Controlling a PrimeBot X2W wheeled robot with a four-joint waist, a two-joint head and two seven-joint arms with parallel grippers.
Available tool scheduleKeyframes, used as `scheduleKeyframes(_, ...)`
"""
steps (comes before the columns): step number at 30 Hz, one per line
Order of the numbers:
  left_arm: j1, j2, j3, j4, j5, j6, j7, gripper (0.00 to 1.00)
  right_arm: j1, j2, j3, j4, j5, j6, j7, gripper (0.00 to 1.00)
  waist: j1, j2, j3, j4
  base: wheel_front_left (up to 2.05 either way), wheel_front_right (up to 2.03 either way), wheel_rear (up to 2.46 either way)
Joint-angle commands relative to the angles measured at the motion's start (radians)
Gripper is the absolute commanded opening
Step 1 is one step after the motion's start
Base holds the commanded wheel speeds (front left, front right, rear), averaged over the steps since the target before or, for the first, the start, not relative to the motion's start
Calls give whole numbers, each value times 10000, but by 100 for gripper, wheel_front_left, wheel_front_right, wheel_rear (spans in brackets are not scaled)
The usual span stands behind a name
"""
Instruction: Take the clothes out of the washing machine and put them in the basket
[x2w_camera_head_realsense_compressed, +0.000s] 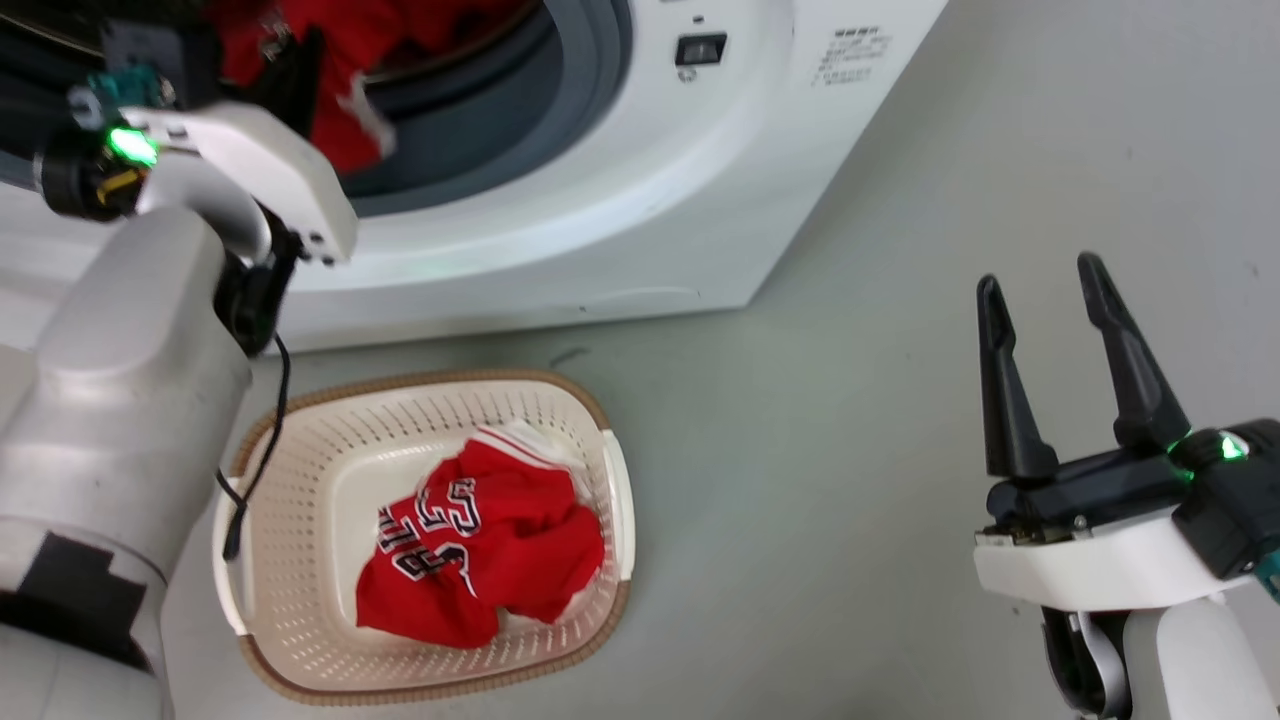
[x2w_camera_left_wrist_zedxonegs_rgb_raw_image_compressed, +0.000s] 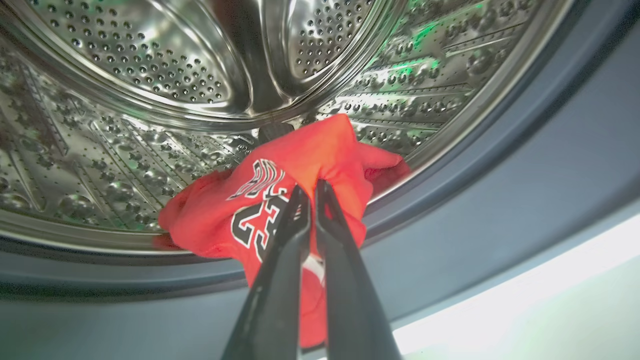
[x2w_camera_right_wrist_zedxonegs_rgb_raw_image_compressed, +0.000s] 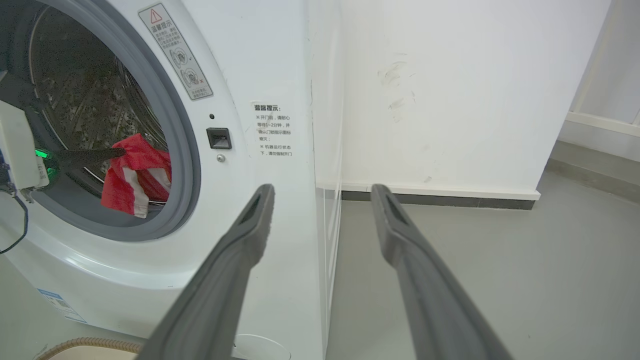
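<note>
The left hand (x2w_camera_left_wrist_zedxonegs_rgb_raw_image_compressed: 307, 192) is pinching a red jersey (x2w_camera_left_wrist_zedxonegs_rgb_raw_image_compressed: 300, 150) right at the mouth of the washing machine (x2w_camera_head_realsense_compressed: 600, 200), its fingers nearly together with cloth bunching between them. The jersey is spilling out of the steel drum (x2w_camera_left_wrist_zedxonegs_rgb_raw_image_compressed: 150, 75) and draping over the grey gasket (x2w_camera_left_wrist_zedxonegs_rgb_raw_image_compressed: 525, 175). The basket (x2w_camera_head_realsense_compressed: 430, 380) is sitting on the floor (x2w_camera_head_realsense_compressed: 850, 450) just in front of the machine, below the porthole and toward the robot from that hand, so I'm reading the coming move as a pull back and down. Another jersey (x2w_camera_head_realsense_compressed: 480, 560) is lying in it. The right hand (x2w_camera_head_realsense_compressed: 1035, 270) is hovering wide open, well off to the side, holding nothing.
</note>
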Motion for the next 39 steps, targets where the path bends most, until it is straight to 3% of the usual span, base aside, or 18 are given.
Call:
scheduleKeyframes(1, 277, -16, 2, -145, -48, -5, -143, 0, 175, 8, -25, 45, -59, -7, -20, 100, 1, -1, -516, 224, 0, 0, 0)
scheduleKeyframes(8, 1401, -6, -38, -1000, 126, 108, -394, 0, 779, 10, -186, 235, -210, -7, -20, 100, 1, -1, -1522, 637, 0, 0, 0)
scheduleKeyframes(16, 2514, 288, 76, -2913, 358, 668, -447, 0, 1274, 8, -208, 360, -322, -7, -22, 100, 1, -1, -2356, 1018, 0, 0, 0)
scheduleKeyframes(39, 5704, 2345, 266, -9840, 605, 3444, 406, 0, 2412, 10, -343, 673, -336, -7, -20, 100, 1, -1, -4054, 1526, 0, 0, 0)
